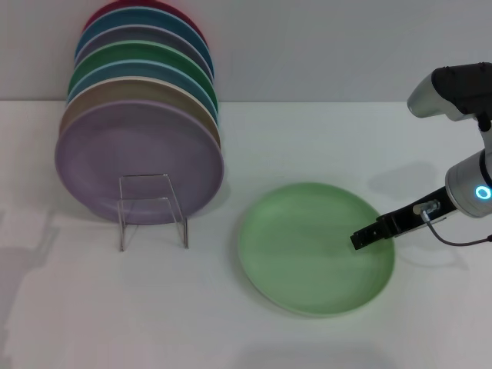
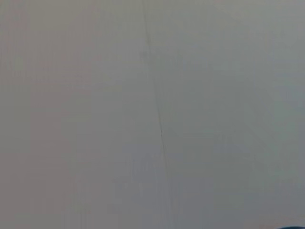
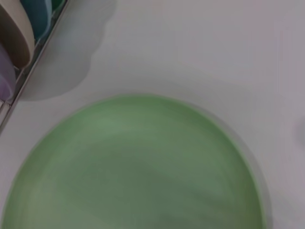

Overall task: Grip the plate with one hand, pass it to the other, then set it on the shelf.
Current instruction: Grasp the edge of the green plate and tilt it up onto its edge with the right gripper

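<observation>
The pale mint-green plate (image 1: 307, 254) lies flat on the white table, right of centre. It fills the lower part of the right wrist view (image 3: 138, 167). My right gripper (image 1: 364, 237), black and slim with a thin cable, reaches in from the right on the arm with the cyan ring (image 1: 482, 192). Its tip is over the plate's right part, just inside the rim. The metal wire shelf (image 1: 152, 206) stands at the left, with its open front legs facing me. My left gripper is out of view; the left wrist view shows only a blank grey surface.
Several plates stand upright in a row on the shelf, a lavender-purple plate (image 1: 138, 157) in front and tan, blue, green and red ones behind. Their edges show in the right wrist view (image 3: 16, 33). White table (image 1: 231, 330) stretches in front.
</observation>
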You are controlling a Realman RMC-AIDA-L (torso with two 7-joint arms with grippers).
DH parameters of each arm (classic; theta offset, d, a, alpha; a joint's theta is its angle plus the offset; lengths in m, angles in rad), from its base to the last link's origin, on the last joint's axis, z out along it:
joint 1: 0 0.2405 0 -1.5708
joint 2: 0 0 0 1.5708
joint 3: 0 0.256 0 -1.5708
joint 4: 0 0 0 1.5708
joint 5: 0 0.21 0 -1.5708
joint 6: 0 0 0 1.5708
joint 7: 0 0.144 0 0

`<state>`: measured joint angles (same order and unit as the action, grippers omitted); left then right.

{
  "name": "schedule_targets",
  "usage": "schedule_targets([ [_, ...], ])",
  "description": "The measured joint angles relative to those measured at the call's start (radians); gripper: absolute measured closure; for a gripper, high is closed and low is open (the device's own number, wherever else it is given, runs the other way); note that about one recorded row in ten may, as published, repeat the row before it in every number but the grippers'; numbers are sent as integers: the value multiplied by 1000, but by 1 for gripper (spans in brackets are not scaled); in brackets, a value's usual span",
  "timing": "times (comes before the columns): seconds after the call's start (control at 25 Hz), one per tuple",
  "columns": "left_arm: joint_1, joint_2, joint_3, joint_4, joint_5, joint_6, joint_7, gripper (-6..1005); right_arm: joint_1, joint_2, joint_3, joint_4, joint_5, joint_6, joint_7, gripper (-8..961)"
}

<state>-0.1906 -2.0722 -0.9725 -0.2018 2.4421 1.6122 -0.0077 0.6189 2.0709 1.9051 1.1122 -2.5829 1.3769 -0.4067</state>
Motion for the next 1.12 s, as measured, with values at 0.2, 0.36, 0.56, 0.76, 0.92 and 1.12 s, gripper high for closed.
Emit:
schedule_targets([
  [0.2,0,0,0,1,0,0,0,199,1,0,0,-5,-2,-2,1,136],
  [0.36,0,0,0,0,0,0,1,199,4,-1,-2,-15,-3,-3,1,136],
  [0.56,0,0,0,0,0,0,5,199,11,-2,-13,-34,-13,-11,3,137],
  [0.76,0,0,0,-2,0,0,5,199,14,-1,-19,-37,-46,-24,21,142],
  [0.92,-1,0,0,2,0,-1,2,199,16,-1,-26,-40,-51,-43,28,160],
  [1.12,-2,0,0,1,0,-3,3,199,26,0,-45,-67,-52,-71,29,183],
])
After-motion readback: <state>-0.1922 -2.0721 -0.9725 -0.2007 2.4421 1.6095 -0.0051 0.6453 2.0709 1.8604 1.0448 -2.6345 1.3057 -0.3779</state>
